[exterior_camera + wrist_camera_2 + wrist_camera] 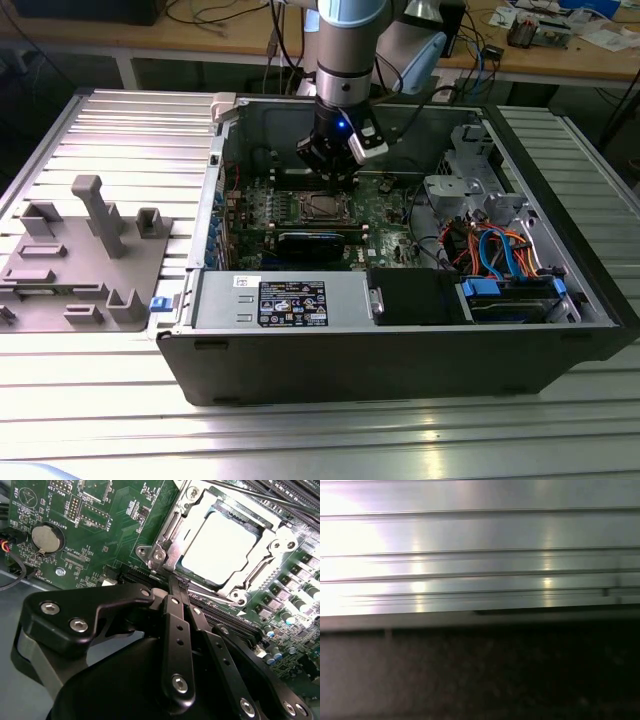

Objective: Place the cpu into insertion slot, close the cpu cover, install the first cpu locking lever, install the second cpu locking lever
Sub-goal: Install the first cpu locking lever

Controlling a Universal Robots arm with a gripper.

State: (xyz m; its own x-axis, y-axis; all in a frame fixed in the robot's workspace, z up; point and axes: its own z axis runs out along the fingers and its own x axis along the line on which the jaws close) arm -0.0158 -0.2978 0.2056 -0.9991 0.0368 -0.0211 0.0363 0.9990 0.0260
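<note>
cpu (222, 547): seated in insertion slot (192, 527), cpu cover (250, 582) down.
gripper (181, 587): fingers pinched narrow, empty — you're at the exterior view's far-side lever; press w/ care, steady.

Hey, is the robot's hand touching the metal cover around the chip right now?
Cannot tell. In the second wrist view the hand ends right at the cover's edge beside the chip, but no clear contact or gap shows there.

A ribbed aluminium counter (90, 420) is carrying everything, its slats catching bright glare. An open computer case (400, 345) is sitting directly on it, taking up the middle. Toward the exterior view's left of the case, a grey fixture tray (85, 265) with upright pegs and blocks is lying flat on the slats, just beside the case's wall.
</note>
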